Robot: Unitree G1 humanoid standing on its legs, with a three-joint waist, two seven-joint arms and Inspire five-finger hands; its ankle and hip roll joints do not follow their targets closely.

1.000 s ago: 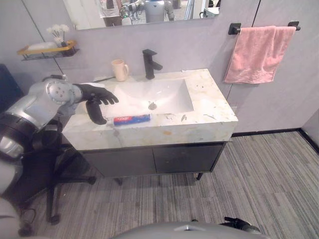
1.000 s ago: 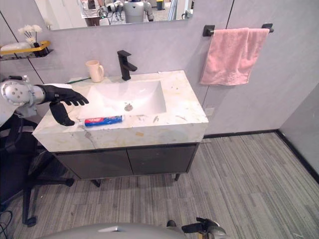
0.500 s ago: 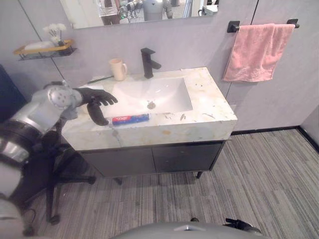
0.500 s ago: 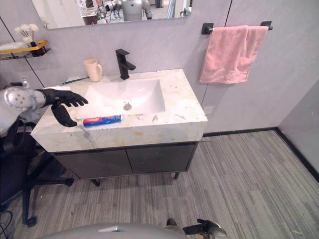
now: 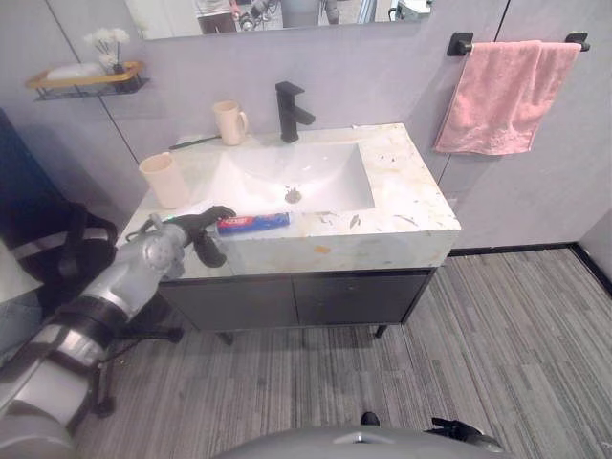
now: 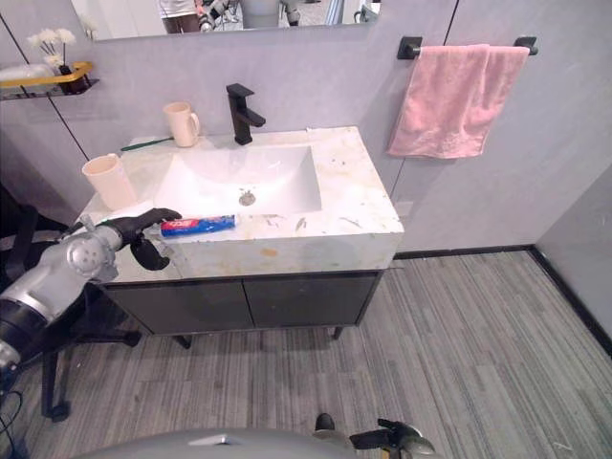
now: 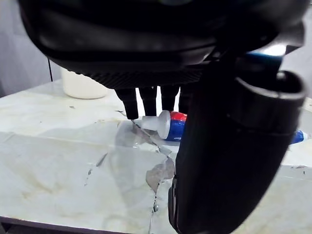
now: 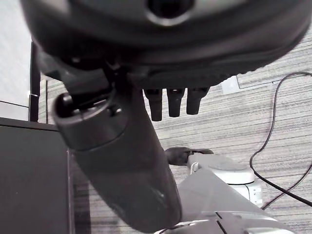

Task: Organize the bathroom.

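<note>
Lying bare right of the sink (image 5: 296, 177): open bench (image 5: 411, 206); crowding the left end: cup (image 5: 164, 180), toothpaste tube (image 5: 253, 223).

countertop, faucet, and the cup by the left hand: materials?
Countertop: polished marble or a lookalike, pale with grey veining and sheen. Faucet: likely metal, matte black, squared. Cup: plain beige, matte, plastic or ceramic, can't tell. Left hand sits at the toothpaste tube.

A bathroom. A marble counter (image 5: 402, 196) holds a white sink (image 5: 296, 177) with a black tap (image 5: 290, 111) under a mirror (image 5: 277, 11). A pink towel (image 5: 505, 96) hangs on a wall rail (image 5: 462, 44), and cups (image 5: 229, 122) and toothpaste (image 5: 253, 223) sit on the counter.
</note>
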